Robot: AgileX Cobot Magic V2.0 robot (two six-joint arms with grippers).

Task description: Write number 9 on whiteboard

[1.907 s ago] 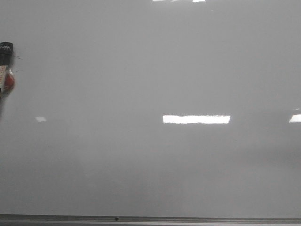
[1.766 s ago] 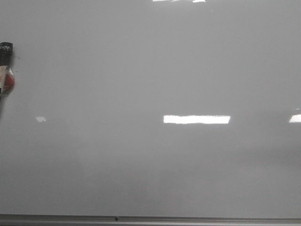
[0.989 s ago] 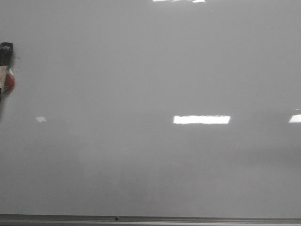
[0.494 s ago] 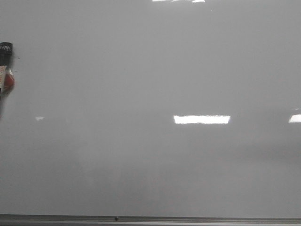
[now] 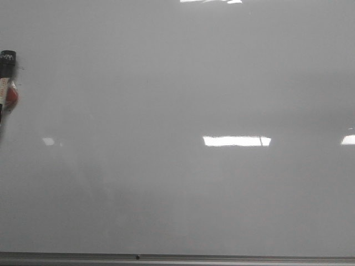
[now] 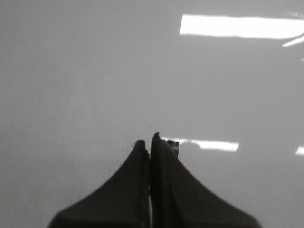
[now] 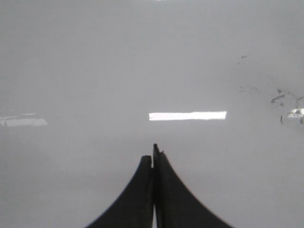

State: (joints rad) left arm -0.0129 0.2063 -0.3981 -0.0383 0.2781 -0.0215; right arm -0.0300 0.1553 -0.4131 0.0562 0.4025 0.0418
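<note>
Facing whiteboard (image 6: 85,71), left claw (image 6: 148,142) pressed together.

Whiteboard (image 5: 183,94): glossy pale grey-white, unpatterned, with bright white rectangular light reflections; grey metal strip along bottom edge. Marker pen (image 5: 6,83) at left edge: black cap with white lettering, white barrel, red patch. Left pincer (image 6: 149,142): matt black. Right pincer (image 7: 153,154): matt black. Faint dark smudges on board, right wrist view.

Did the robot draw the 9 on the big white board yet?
No, the large glossy pale grey whiteboard shows only light reflections, with no drawn figure anywhere in the front view.
</note>
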